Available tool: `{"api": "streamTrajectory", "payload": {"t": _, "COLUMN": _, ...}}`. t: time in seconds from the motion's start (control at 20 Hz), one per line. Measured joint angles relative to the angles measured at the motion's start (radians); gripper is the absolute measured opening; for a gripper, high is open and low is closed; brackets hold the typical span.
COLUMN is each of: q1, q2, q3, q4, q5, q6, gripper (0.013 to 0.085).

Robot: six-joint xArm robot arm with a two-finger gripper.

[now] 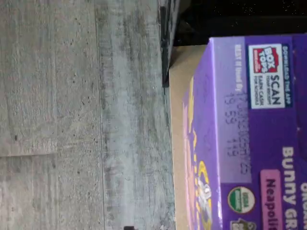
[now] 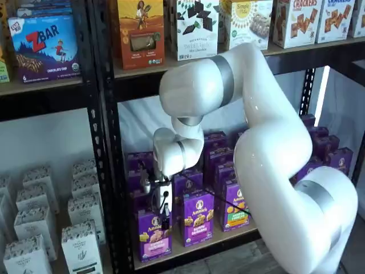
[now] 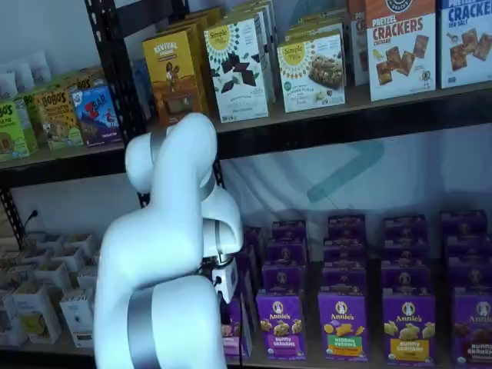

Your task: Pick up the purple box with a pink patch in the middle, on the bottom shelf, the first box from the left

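One white arm (image 2: 268,142), smooth rounded shell with grey joint bands, reaches down in front of the bottom shelf (image 2: 228,235), a light tan board between black perforated uprights. One gripper (image 2: 164,216) hangs right at the top of the purple box (image 2: 154,235), the front box at the left end of that shelf; only a dark, side-on sliver of the fingers shows against the box, but the jaws stand spread wide and nothing is caught between them. The purple box stands upright: cardboard, round white logo near its top, pink panel on its face. In the wrist view its glossy top flap (image 1: 261,139) shows a white scan patch, a printed date code and a pink label, with tan board at its edge and grey weathered flooring (image 1: 81,120) beyond. Three front boxes show along that row in a shelf view: the pink-panel one, a purple-fronted one (image 2: 198,222) and a green-panel one (image 2: 234,206), with more purple boxes ranked behind.
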Motion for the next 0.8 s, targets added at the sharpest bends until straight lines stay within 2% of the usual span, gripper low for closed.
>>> {"api": "streamTrajectory", "payload": {"t": 0.1, "q1": 0.001, "q2": 0.007, "q3": -0.001, "q4": 0.0, "q5": -0.013, "q6": 0.0, "gripper": 0.085}}
{"api": "streamTrajectory", "payload": {"t": 0.3, "q1": 0.0, "q2": 0.015, "q3": -0.006, "q4": 0.033, "q5": -0.022, "q6": -0.031, "gripper": 0.085}}
{"api": "streamTrajectory", "payload": {"t": 0.35, "q1": -0.001, "q2": 0.017, "q3": -0.008, "q4": 0.043, "q5": -0.02, "q6": -0.04, "gripper": 0.081}}
{"api": "streamTrajectory", "payload": {"t": 0.4, "q1": -0.001, "q2": 0.017, "q3": -0.009, "q4": 0.046, "q5": -0.02, "q6": -0.043, "gripper": 0.081}}
{"api": "streamTrajectory", "payload": {"t": 0.55, "q1": 0.0, "q2": 0.021, "q3": -0.018, "q4": 0.045, "q5": -0.01, "q6": -0.041, "gripper": 0.069}}
{"api": "streamTrajectory", "payload": {"t": 0.6, "q1": 0.0, "q2": 0.023, "q3": -0.022, "q4": 0.045, "q5": -0.006, "q6": -0.04, "gripper": 0.069}}
{"api": "streamTrajectory", "payload": {"t": 0.65, "q1": 0.001, "q2": 0.026, "q3": -0.028, "q4": 0.044, "q5": 0.0, "q6": -0.038, "gripper": 0.065}}
{"api": "streamTrajectory", "payload": {"t": 0.8, "q1": 0.003, "q2": 0.031, "q3": -0.04, "q4": 0.035, "q5": 0.018, "q6": -0.028, "gripper": 0.065}}
